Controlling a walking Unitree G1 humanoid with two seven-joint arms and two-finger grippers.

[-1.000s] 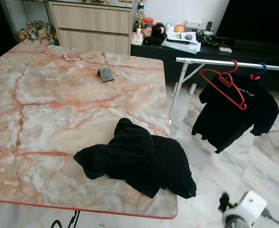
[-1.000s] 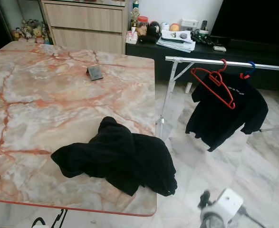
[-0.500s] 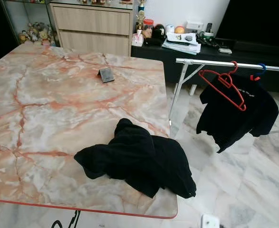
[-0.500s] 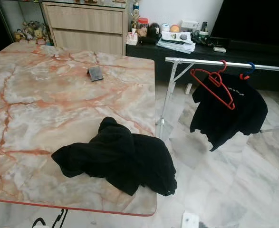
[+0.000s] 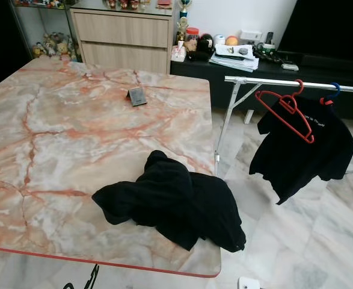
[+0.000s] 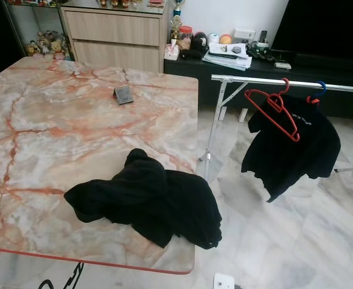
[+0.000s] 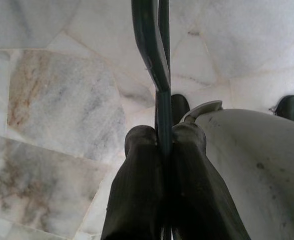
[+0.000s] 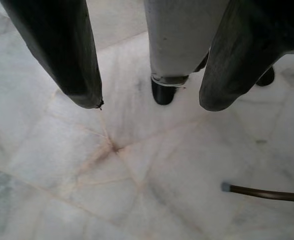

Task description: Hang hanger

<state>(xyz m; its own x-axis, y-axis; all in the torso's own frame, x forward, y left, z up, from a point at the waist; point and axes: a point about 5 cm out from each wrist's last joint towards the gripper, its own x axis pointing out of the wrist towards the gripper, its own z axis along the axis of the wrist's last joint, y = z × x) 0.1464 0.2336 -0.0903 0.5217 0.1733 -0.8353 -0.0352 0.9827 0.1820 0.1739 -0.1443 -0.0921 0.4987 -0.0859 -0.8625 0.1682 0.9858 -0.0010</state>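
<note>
Left gripper: fingers pinched tight on a thin dark hanger, low over the floor.
Table: black garment heaped near its right front corner.
Rack: right of table; red hanger, black shirt hung.
Right gripper: fingers spread, holding nothing.

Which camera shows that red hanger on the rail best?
The left eye view: the red hanger hangs whole on the rail, against a black shirt. The right eye view shows it likewise. Both wrist views face the floor.
</note>
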